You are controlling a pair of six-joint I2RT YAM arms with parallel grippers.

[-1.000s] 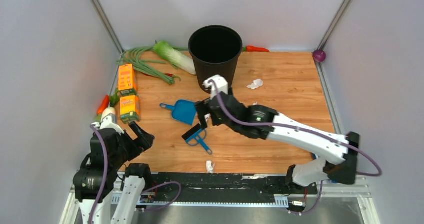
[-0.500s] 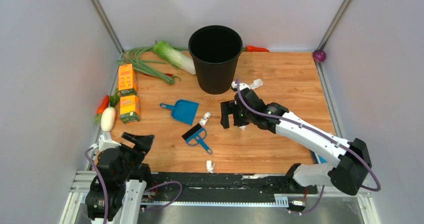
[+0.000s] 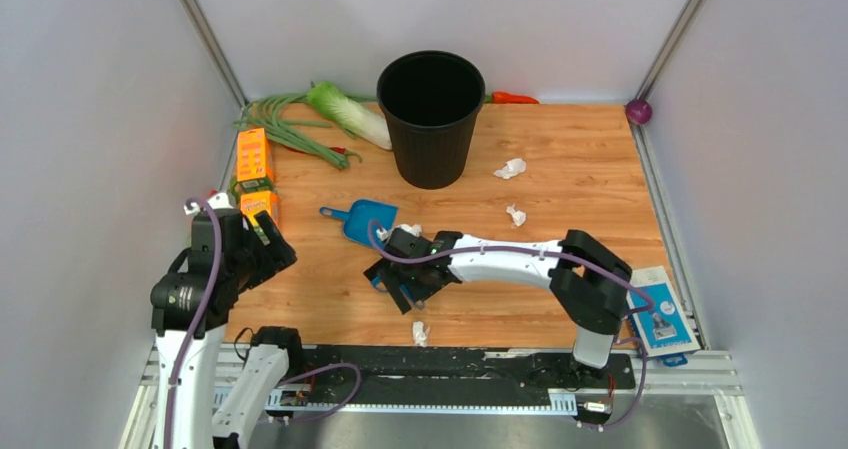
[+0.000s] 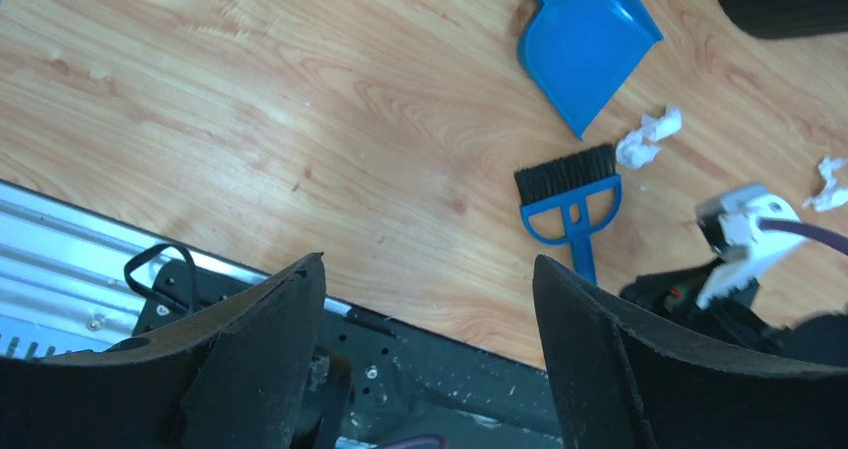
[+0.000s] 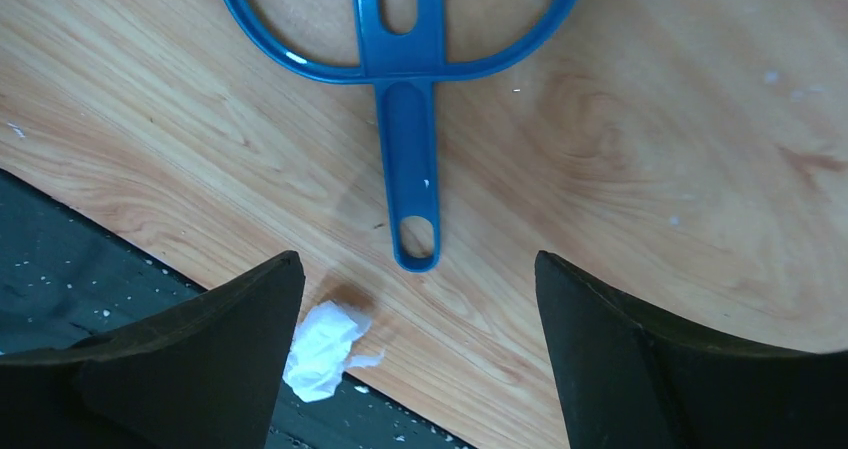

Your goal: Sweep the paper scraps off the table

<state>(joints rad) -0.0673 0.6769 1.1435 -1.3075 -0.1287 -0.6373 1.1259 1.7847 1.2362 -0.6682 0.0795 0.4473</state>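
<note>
Four paper scraps (image 3: pixel 510 168) show on the worktop (image 3: pixel 590 139), and I place each by the black bin (image 3: pixel 431 119). One scrap lies just right of the bin's foot. A second scrap (image 3: pixel 516 214) lies a little nearer on that same side. A third scrap (image 4: pixel 648 137) lies on the bin's near side, between the blue dustpan (image 3: pixel 365 219) and the brush (image 4: pixel 570 194). The fourth scrap (image 5: pixel 325 349) is the farthest from the bin, at the worktop's near edge beside the black rail.

The step in hand looks like fetching the brush; nothing appears swept yet. The right arm (image 3: pixel 520 259) reaches across, nearer than the bin, and its jaws stand wide apart over the brush handle (image 5: pixel 410 169). They straddle the handle without touching it and hold nothing. The left jaws, well to the near left of the bin, also gape fully and are empty, hanging above bare wood.

The next move calls for the right jaws to drop until their tips meet the wood on either side of the handle, then close across its narrow width. The handle lies flat and thin, so a shallow descent would likely close on air. The dustpan, between brush and bin, probably falls to the left jaws.
</note>
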